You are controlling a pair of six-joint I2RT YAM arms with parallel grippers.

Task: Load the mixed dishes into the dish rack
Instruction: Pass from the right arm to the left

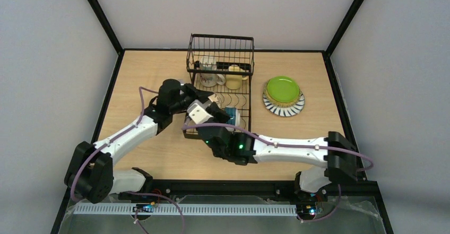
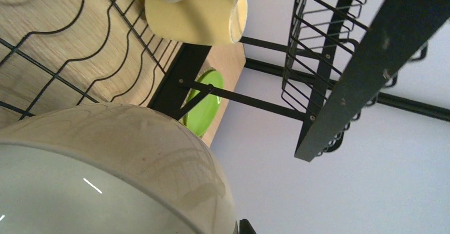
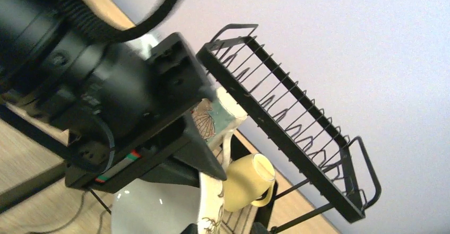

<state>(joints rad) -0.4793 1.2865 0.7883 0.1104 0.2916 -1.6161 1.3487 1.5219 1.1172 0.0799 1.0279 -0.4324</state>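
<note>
The cream mug (image 2: 106, 159) hangs over the near end of the dish rack (image 1: 220, 43), above the plate dividers and just left of the blue-patterned mug (image 1: 234, 116). The left hand (image 1: 208, 98) appears pinched on the mug's wall. The right hand (image 1: 214, 116) looks parted around the rim, with only its tips showing. The likely trouble is that a one-sided pinch lets the mug swivel or slip onto the wires. The crowded hands could also knock the blue-patterned mug or each other.
</note>
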